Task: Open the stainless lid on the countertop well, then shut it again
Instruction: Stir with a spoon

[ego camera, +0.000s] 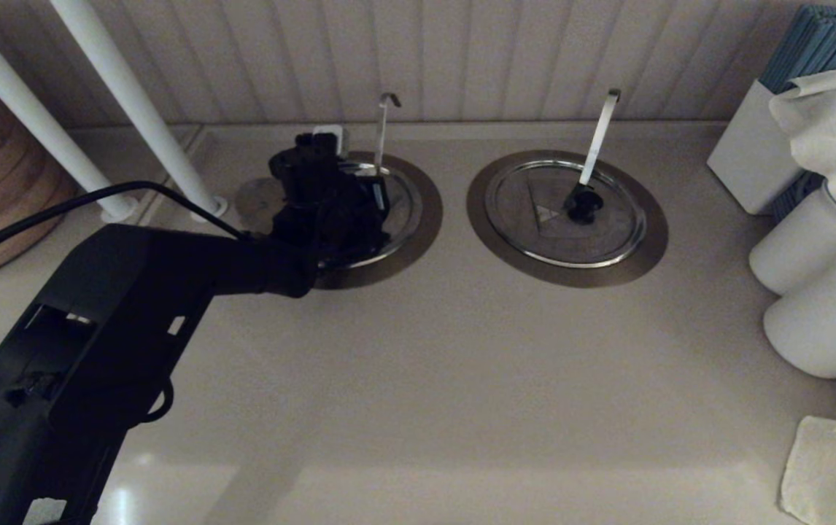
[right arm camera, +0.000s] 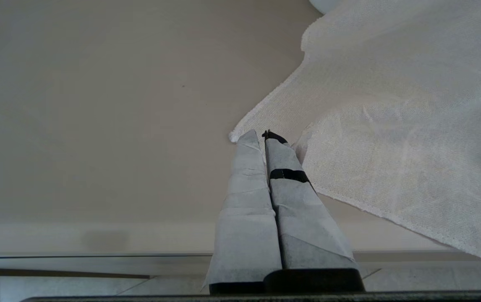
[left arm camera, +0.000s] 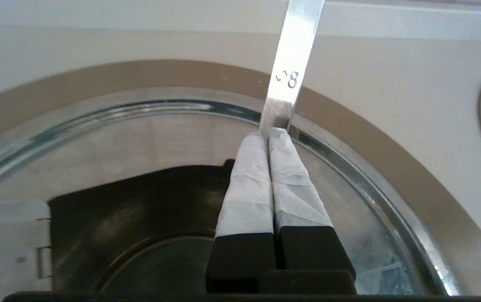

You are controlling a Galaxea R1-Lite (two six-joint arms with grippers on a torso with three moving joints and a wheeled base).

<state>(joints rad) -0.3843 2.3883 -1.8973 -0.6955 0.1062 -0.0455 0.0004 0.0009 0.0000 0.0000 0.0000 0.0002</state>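
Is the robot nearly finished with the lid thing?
Hard to say. The stainless lid lies folded open on the countertop well, so it is not shut now. The left gripper hovers over it, fingers closed, tips by the ladle handle, holding nothing. It has opened already. The right gripper waits beside a white cloth.

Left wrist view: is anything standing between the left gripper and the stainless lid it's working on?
Nothing visible does. The left gripper, fingers shut, hangs directly over the stainless lid. The ladle handle rises at the lid's rim just beyond the fingertips, close by but not between them.
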